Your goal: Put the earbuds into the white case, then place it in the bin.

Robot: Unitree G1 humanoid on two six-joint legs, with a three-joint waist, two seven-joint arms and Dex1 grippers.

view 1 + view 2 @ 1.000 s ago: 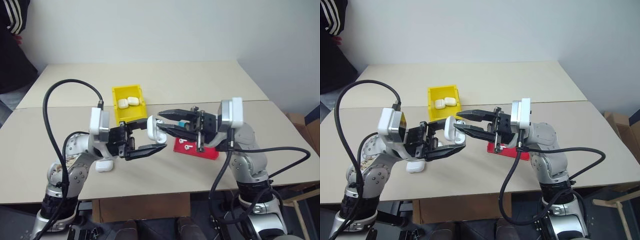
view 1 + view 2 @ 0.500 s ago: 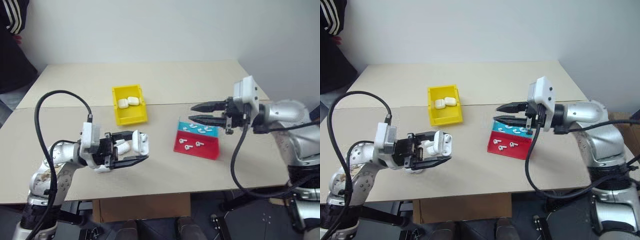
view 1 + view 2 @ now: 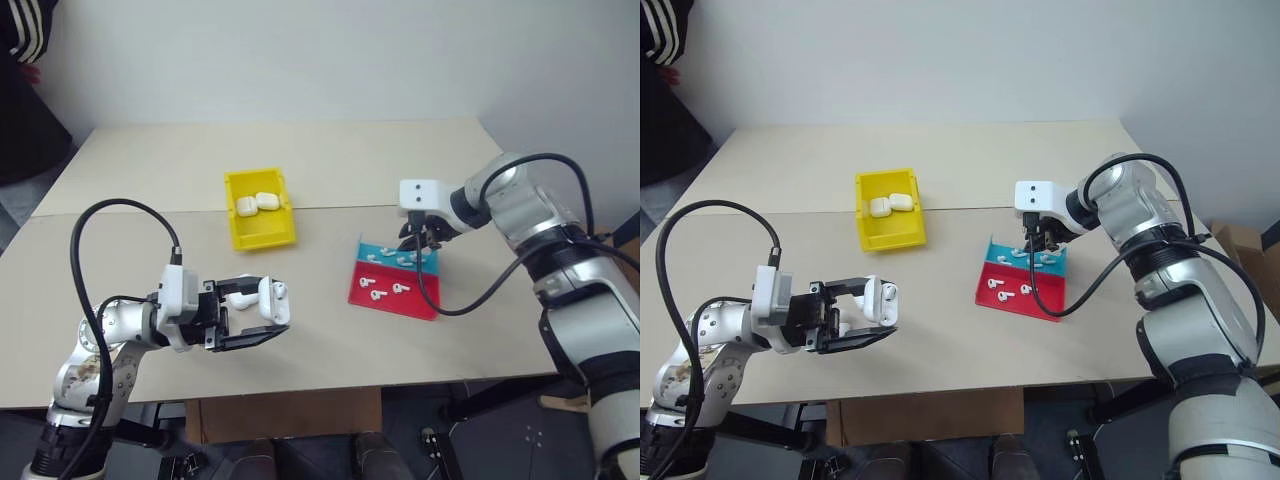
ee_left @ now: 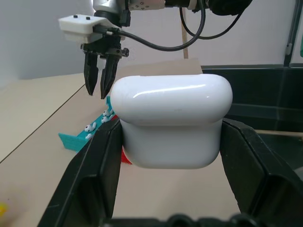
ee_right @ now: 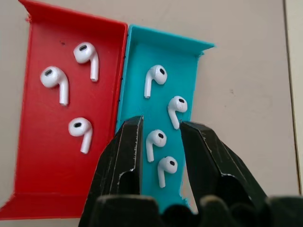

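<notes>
My left gripper (image 3: 276,303) is shut on the white case (image 3: 270,298), holding it level above the front left of the table; up close the case (image 4: 173,118) sits squeezed between both fingers. Over the blue half of a red and blue tray (image 3: 395,290), my right gripper (image 3: 415,243) points down. It stands open (image 5: 158,137) just above several earbuds (image 5: 155,142) on the blue side, with nothing between its fingers. Three more earbuds (image 5: 80,132) lie on the red side. The yellow bin (image 3: 265,236) stands behind, at the table's middle left.
Two white cases (image 3: 255,203) lie in the yellow bin. A seam runs across the table (image 3: 150,212) under the bin. A person in dark striped clothing (image 3: 25,60) stands at the far left corner. The left arm's black cable (image 3: 100,230) loops above the table.
My right gripper has swung away from the case, out to the right, and turned downward over the tray. My left gripper has sunk down and to the left, still holding the case.
</notes>
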